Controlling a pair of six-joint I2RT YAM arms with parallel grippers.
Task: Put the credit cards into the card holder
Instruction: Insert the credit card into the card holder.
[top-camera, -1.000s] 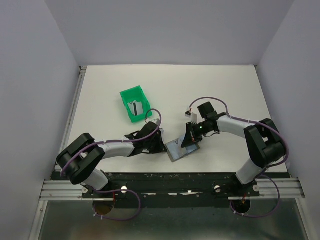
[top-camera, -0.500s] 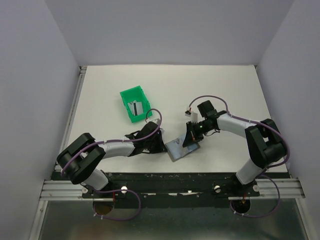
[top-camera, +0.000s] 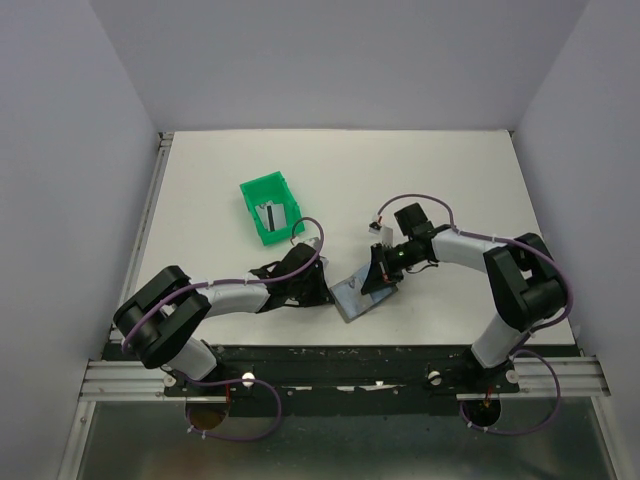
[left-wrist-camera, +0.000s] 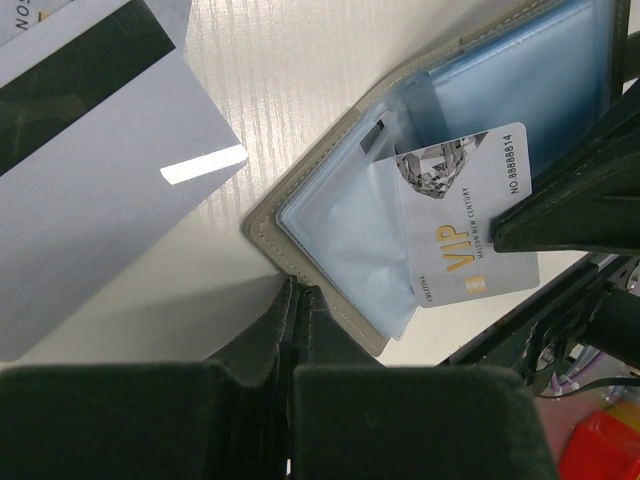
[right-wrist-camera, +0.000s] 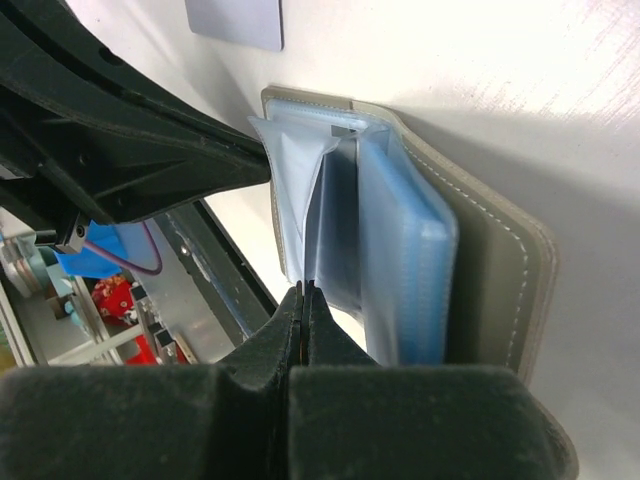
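Observation:
The card holder (top-camera: 358, 300) lies open near the table's front edge, its light-blue sleeves (left-wrist-camera: 335, 225) showing. My right gripper (top-camera: 372, 283) is shut on a whitish credit card (left-wrist-camera: 465, 235) printed "VIP", whose far end sits in one sleeve. In the right wrist view that card is edge-on between my right gripper's (right-wrist-camera: 308, 290) tips, beside the grey cover (right-wrist-camera: 490, 270). My left gripper (left-wrist-camera: 300, 292) is shut, with its tips against the holder's stitched rim (left-wrist-camera: 352, 318). A second silver-grey card (left-wrist-camera: 100, 190) with a dark stripe lies flat on the table just beside the holder.
A green plastic bin (top-camera: 268, 208) stands behind the left arm and holds a card (top-camera: 271, 216) with a dark stripe. The table's front edge and black rail (top-camera: 340, 352) run close below the holder. The two arms meet over the holder.
The right gripper has shifted slightly left toward the holder with the card. The left arm and the holder have stayed in place.

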